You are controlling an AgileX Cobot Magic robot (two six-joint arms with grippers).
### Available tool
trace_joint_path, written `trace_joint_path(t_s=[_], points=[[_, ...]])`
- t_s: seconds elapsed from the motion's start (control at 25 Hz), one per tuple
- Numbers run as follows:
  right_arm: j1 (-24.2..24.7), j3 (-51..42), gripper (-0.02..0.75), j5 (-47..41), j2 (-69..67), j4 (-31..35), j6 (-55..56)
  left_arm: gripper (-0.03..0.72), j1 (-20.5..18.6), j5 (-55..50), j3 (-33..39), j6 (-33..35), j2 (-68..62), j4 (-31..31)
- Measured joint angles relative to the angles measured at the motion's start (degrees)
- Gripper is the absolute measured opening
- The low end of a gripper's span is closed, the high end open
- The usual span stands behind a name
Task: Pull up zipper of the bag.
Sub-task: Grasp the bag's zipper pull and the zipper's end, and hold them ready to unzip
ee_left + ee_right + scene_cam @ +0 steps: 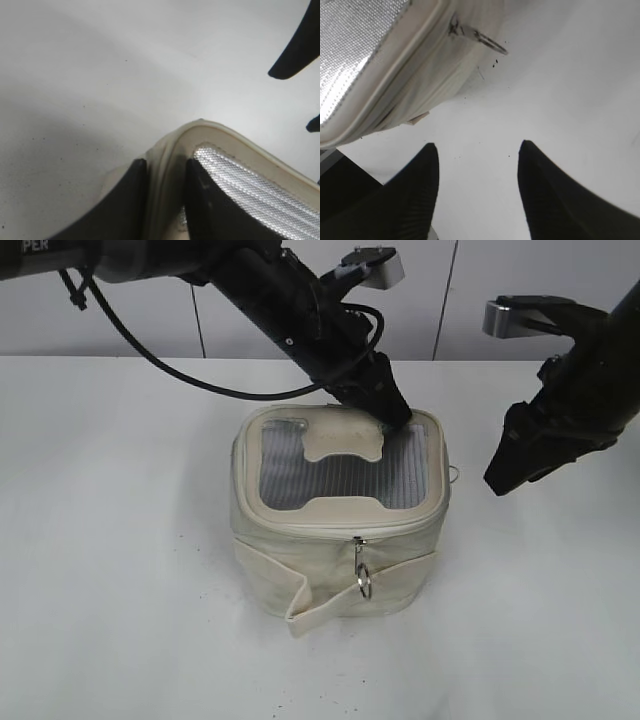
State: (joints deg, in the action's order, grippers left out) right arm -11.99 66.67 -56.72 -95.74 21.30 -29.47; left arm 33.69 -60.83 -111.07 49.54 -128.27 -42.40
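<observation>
Centrally, left gripper (167, 192) jaws pinched on bag (340, 540) rim, seemingly over zipper (345, 527); right gripper (477, 192) jaws wide, hovering at frame right above surface (120, 570).

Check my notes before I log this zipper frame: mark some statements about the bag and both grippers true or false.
1. The left gripper pinches the bag's top rim. True.
2. The right gripper holds a ring pull. False: it hangs open beside the bag, holding nothing.
3. A ring pull hangs on the bag's front. True.
4. The bag lies on its side. False: it stands upright, grey ribbed panel on top.
</observation>
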Motion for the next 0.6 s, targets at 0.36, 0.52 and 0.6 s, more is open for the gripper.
trace_joint_path(t_s=[0.36, 0.52, 0.6], points=[[0.00, -0.11, 0.403, 1.13, -1.20, 0.43, -2.79, 0.039, 0.16, -0.46, -0.04, -0.05, 0.00, 1.65], [0.00, -0.23, 0.403, 3.04, -2.37, 1.98, -7.69, 0.039, 0.16, -0.46, -0.04, -0.05, 0.00, 1.65], [0.00, -0.29, 0.403, 4.43, -3.16, 3.11, -10.53, 0.039, 0.16, -0.50, -0.04, -0.05, 0.00, 1.65]])
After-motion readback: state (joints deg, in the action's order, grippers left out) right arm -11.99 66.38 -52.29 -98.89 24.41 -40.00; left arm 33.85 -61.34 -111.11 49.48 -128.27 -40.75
